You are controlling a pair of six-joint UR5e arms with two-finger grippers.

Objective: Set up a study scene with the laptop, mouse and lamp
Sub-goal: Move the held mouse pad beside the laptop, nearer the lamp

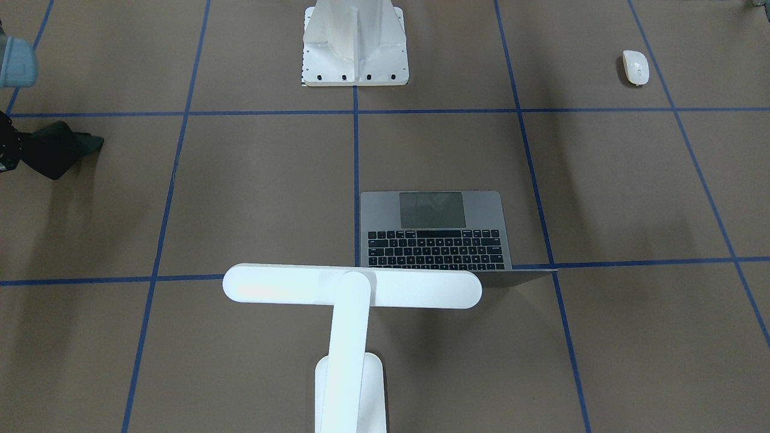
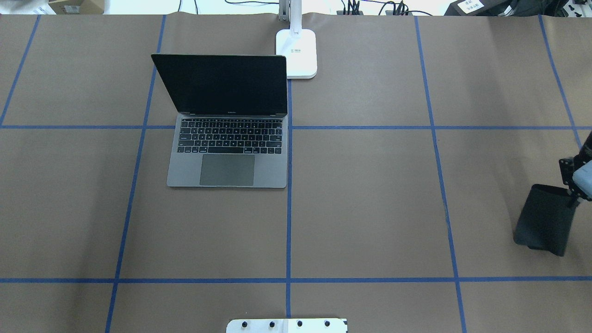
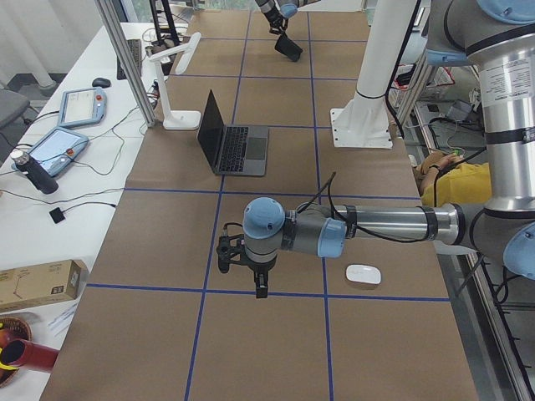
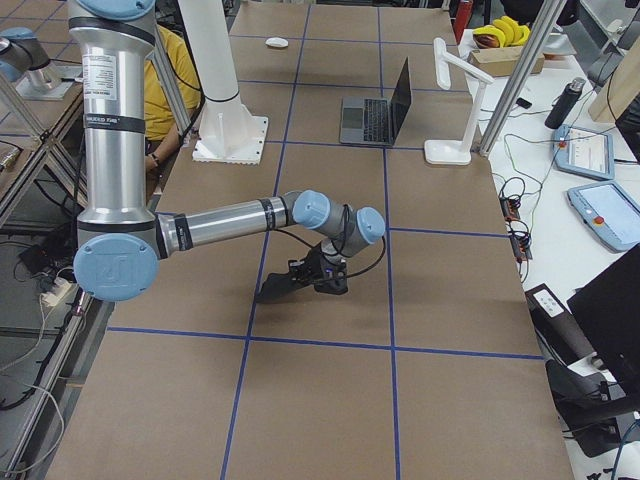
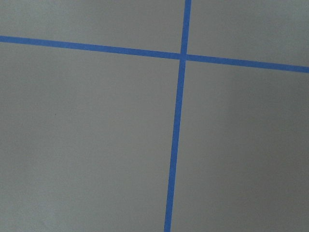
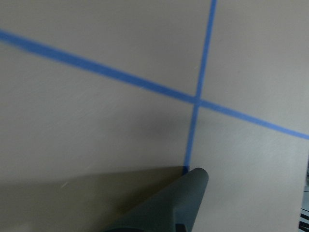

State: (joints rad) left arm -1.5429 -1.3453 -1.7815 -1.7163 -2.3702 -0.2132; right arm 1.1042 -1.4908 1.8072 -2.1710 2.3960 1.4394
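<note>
The laptop (image 2: 226,152) stands open left of centre, its screen dark, and shows in the front view (image 1: 436,231) too. The lamp (image 1: 352,287) stands just behind it, its base (image 2: 296,53) by the far edge. The mouse (image 1: 636,66) lies on the robot's left side near its edge of the table. My right gripper (image 2: 571,194) is shut on one edge of a flat black pad (image 2: 545,224) and holds it tilted low over the table. My left gripper (image 3: 261,288) hangs above bare paper beside the mouse (image 3: 364,273). I cannot tell if it is open.
The white bolted pedestal (image 1: 355,48) stands at the robot's side of the table. Blue tape lines (image 2: 289,208) divide the brown paper into squares. Tablets and cables (image 4: 590,160) lie on the white bench beyond the far edge.
</note>
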